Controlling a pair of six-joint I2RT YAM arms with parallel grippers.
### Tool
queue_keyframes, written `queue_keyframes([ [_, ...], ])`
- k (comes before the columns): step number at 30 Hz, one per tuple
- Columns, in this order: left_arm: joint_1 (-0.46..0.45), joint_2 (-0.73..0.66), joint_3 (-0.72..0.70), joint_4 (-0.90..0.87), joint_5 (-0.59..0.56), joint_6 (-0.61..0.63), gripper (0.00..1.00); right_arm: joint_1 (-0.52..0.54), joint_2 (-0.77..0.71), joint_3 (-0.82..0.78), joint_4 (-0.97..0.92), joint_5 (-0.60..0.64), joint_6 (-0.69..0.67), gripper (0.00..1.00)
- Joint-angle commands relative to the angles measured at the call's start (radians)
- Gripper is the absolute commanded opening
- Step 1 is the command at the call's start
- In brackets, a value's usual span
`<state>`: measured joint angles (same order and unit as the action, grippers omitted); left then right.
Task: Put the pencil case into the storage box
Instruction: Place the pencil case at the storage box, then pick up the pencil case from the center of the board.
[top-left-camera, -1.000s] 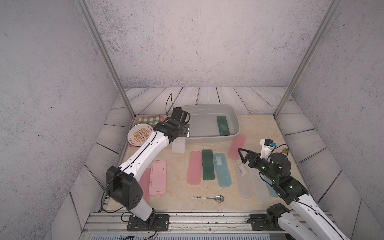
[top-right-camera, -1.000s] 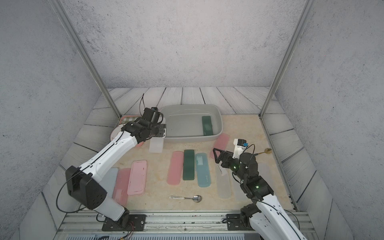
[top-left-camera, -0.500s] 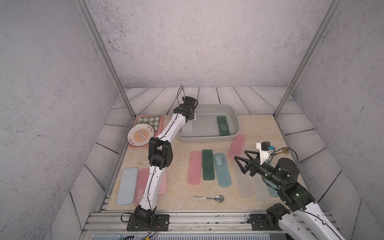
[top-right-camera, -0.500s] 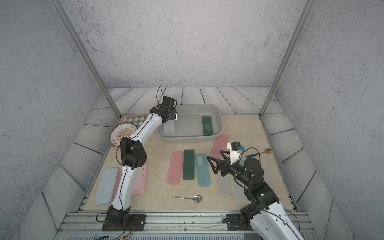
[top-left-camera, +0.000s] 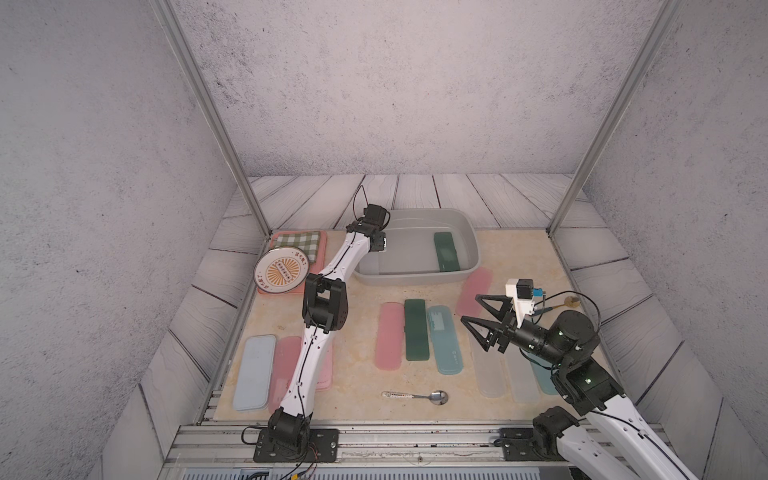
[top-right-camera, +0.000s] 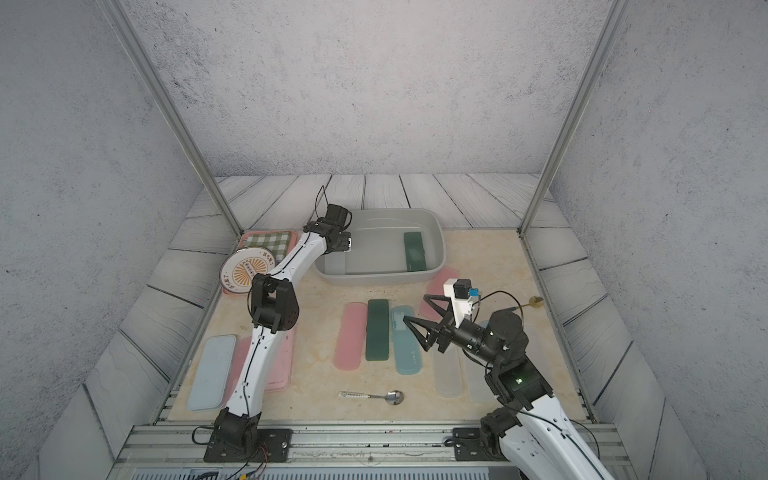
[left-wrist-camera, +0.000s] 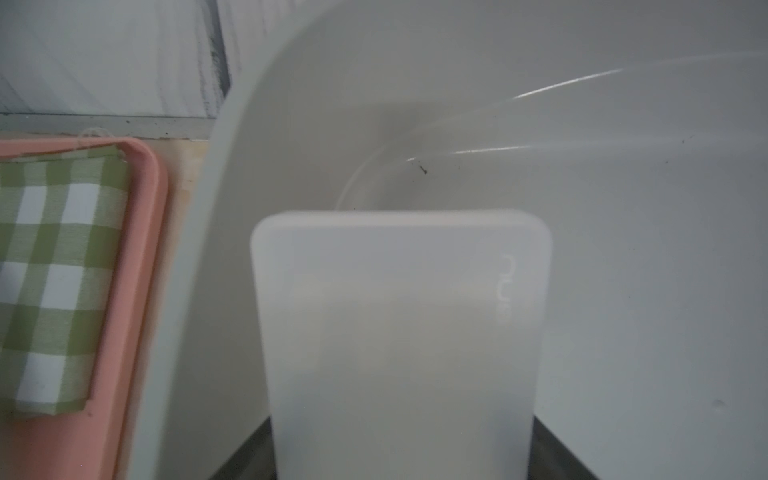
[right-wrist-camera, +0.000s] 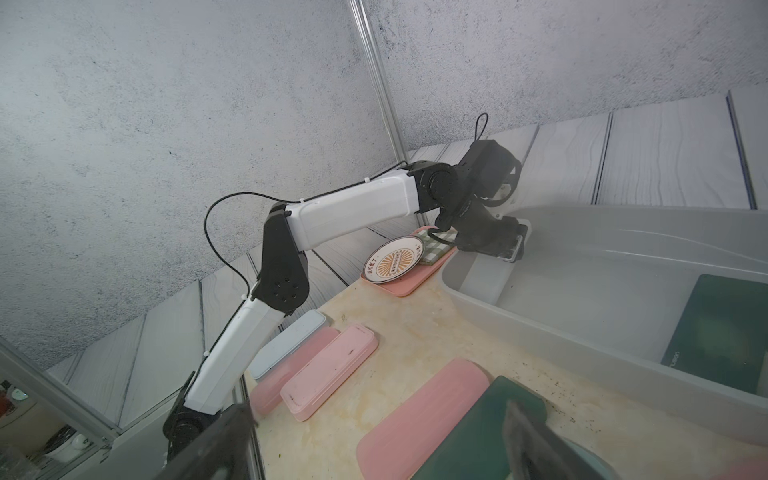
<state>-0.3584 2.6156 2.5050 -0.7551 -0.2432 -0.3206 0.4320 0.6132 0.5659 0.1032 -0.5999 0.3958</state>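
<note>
One frosted pencil case (left-wrist-camera: 399, 332) lay nearly flat, clamped in the left gripper (right-wrist-camera: 513, 245), its lower end inside the grey storage box (top-left-camera: 415, 279); laying it flat before release looked best, while the right gripper (top-left-camera: 469, 306) gaped empty.

soft even light, faint shadows; glare streaks on the storage box (left-wrist-camera: 623, 199), wrist close-up blurred.

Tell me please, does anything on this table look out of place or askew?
A metal spoon lies alone in front of the cases, one thing here that is no pencil case. One pink pencil case, by the storage box at its right corner, lies slanted, unlike the straight row of three beside it.
</note>
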Motion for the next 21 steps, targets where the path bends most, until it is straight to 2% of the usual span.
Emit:
queue_keyframes([
  [1, -0.002, 0.001, 0.039, 0.008, 0.020, 0.048, 0.80, 0.004, 0.005, 0.019, 0.042, -0.018, 0.034, 0.96],
  [4, -0.002, 0.010, 0.061, -0.035, -0.009, 0.081, 0.86, 0.004, -0.001, 0.010, 0.038, 0.011, 0.039, 0.96],
  [6, -0.002, 0.009, 0.059, -0.046, -0.027, 0.100, 0.99, 0.003, -0.009, 0.003, 0.031, 0.038, 0.038, 0.96],
  [11, -0.003, -0.025, 0.060, -0.040, -0.035, 0.144, 1.00, 0.003, -0.030, 0.004, 0.001, 0.116, 0.039, 0.96],
  [15, -0.031, -0.181, 0.024, -0.109, -0.038, 0.198, 1.00, 0.004, -0.055, -0.005, -0.044, 0.228, 0.055, 0.96],
  [18, -0.039, -0.361, -0.158, -0.187, -0.006, 0.142, 1.00, 0.003, -0.068, -0.028, -0.077, 0.360, 0.104, 0.96],
  [21, -0.040, -0.574, -0.457, -0.178, 0.082, 0.092, 1.00, 0.004, -0.077, -0.046, -0.119, 0.451, 0.143, 0.97],
])
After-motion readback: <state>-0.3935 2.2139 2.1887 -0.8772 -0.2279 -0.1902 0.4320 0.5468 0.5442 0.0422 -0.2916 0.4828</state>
